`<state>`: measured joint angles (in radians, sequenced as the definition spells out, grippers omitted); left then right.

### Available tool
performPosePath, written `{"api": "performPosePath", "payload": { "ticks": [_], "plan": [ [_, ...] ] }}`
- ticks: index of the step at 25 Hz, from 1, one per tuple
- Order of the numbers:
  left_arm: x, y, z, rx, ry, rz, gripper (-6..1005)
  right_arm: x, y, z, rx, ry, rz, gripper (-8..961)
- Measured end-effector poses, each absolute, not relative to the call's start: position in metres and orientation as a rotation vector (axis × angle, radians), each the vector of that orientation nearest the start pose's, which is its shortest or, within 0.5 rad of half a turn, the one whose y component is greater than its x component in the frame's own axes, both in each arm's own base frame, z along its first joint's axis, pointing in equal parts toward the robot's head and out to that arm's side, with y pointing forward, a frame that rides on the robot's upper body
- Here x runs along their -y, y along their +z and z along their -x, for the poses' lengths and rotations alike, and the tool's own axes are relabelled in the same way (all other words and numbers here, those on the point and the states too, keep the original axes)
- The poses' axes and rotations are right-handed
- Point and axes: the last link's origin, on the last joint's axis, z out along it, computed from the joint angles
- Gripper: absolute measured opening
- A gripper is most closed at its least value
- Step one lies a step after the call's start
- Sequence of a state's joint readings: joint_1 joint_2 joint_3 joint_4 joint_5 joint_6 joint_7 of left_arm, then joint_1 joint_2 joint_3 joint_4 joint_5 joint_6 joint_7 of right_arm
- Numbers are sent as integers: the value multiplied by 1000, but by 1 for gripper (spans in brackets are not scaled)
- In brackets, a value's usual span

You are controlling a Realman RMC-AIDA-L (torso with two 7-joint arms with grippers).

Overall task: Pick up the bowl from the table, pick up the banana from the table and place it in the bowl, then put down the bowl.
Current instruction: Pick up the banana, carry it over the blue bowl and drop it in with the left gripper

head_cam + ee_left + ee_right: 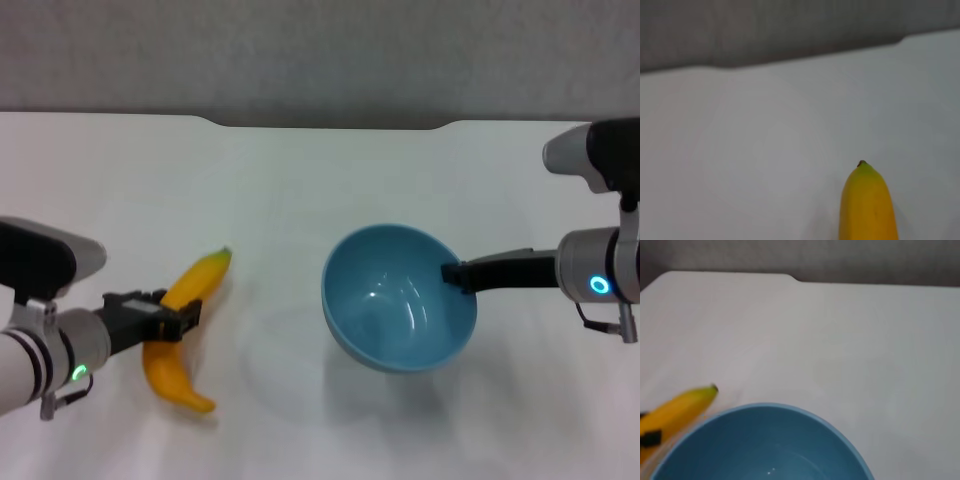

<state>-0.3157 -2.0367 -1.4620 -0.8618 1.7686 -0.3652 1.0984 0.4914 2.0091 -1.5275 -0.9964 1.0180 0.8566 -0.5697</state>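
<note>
White table (300,200) noted under everything, grey wall behind, shallow notch cut in far edge.

Left pincer (178,318) found low at robot's left, closing across middle of banana (185,335). Black fingers (190,315) seen on both sides of fruit, touching peel. Banana stretched away from pincer in both directions: green-tipped stem end pointing to far side, blunt end toward near edge. Could not tell from head view whether fruit rested on table or sat just clear of it. In left wrist view, only stem end of banana (867,205) recorded, jutting forward from pincer over bare table (765,140); own fingers not visible there.

Right pincer (458,273) found at robot's right, pinched on rim of bowl (398,298), one black finger inside wall. Bowl extended from pincer toward robot's left, tilted, opening turned up and slightly away; shadow on table beneath suggested bowl held clear of surface. Interior light blue, glossy, nothing inside.

Banana and bowl well apart, open table between them. In right wrist view, bowl (765,445) filled space just ahead of pincer, banana (680,412) beyond its rim with left pincer's dark finger (650,438) on it, table (840,340) running back to notch.
</note>
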Motion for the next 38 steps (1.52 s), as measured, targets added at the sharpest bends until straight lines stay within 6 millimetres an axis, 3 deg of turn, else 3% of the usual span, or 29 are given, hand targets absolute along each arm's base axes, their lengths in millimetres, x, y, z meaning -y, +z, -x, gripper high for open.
{"api": "performPosePath", "payload": {
  "ticks": [8,16,27,38],
  "plan": [
    [-364,-17,275,915,-337,2093,498,-383,-40,-247,-1280,97,2297,83],
    [-368,-2,218,835,-559,2165,499,-388,-57,-250,-1367,60,2287,87],
    [-365,-12,180,790,-775,2219,498,-400,-69,-222,-1357,113,2328,93],
    [-365,-36,180,788,-901,2229,499,-408,-74,-200,-1340,144,2365,100]
  ]
}}
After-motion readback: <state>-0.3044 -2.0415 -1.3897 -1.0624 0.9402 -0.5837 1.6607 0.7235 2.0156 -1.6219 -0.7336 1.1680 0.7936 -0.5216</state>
